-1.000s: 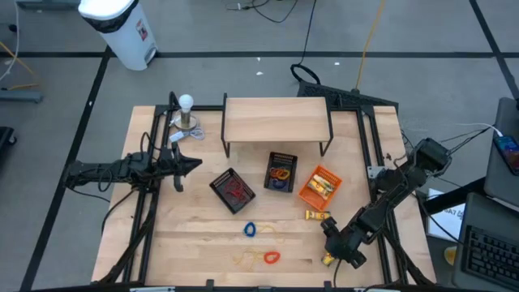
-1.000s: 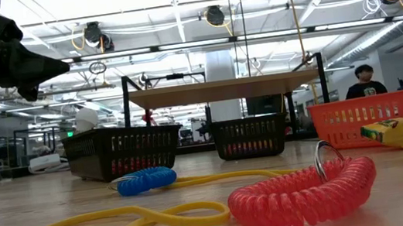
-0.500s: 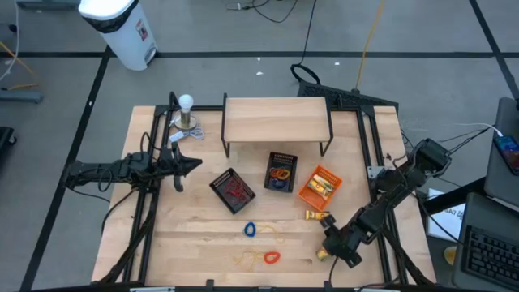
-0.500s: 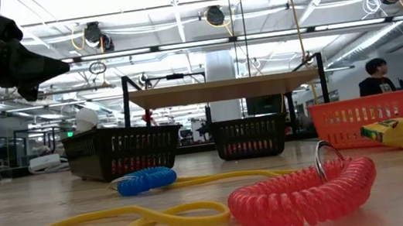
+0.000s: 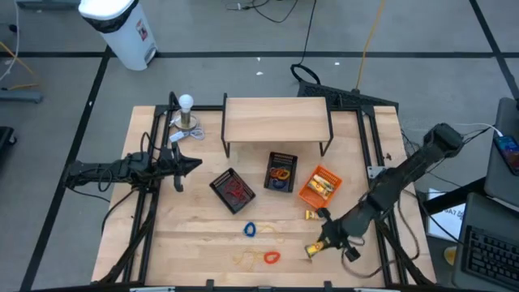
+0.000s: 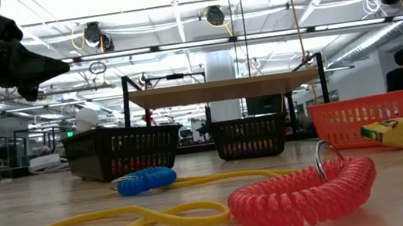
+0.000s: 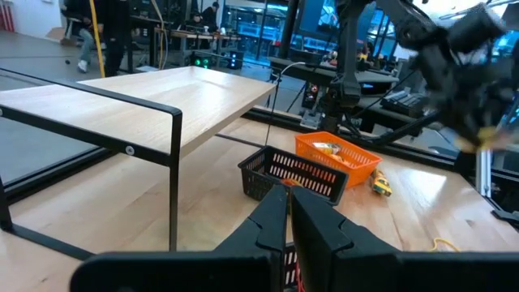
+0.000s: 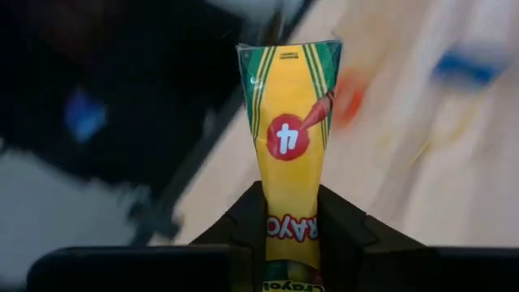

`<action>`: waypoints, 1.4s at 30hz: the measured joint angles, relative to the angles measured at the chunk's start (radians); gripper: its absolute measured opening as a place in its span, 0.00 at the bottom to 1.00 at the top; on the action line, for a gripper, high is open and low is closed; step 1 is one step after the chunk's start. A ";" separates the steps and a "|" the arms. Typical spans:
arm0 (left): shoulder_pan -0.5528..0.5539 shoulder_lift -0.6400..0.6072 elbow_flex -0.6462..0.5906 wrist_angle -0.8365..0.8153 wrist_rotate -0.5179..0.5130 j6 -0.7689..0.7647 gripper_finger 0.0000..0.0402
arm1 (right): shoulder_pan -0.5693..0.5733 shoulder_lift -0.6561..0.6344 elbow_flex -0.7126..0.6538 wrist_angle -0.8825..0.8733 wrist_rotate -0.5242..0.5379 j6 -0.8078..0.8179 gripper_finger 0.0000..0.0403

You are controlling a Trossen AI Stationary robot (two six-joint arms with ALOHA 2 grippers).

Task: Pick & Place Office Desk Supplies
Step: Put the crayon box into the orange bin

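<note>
- Presently, the right gripper (image 5: pixel 313 249) is hanging over the near right part of the table (image 5: pixel 195 259), fingers clamped on a yellow crayon packet (image 8: pixel 292 138).
- A second yellow packet (image 5: pixel 316 216) is lying just near of the orange tray (image 5: pixel 319 186).
- The left gripper (image 5: pixel 195 165) is waiting at the left, fingers pressed together.
- Coiled loops, blue (image 5: pixel 249 229) and red (image 5: pixel 271 258), are lying near centre.

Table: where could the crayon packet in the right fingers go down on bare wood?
Bare wood lies left of the blue coil, toward the left gripper. It is crowded around the orange tray, both black trays and the loose packet. The right gripper holds the crayon packet.
</note>
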 joint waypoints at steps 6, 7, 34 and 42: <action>0.000 0.000 0.000 0.000 0.000 0.001 0.06 | -0.073 -0.212 0.000 0.136 0.011 -0.131 0.22; 0.000 0.000 0.000 0.000 0.000 0.002 0.06 | -0.082 -0.244 -0.002 0.155 0.004 -0.154 0.21; 0.000 0.000 0.000 0.000 0.000 0.010 0.06 | -0.474 -0.934 -0.618 0.539 0.023 -0.054 0.19; 0.000 0.000 0.000 0.000 0.000 0.009 0.06 | -0.517 -1.017 -0.734 0.604 0.015 -0.051 0.17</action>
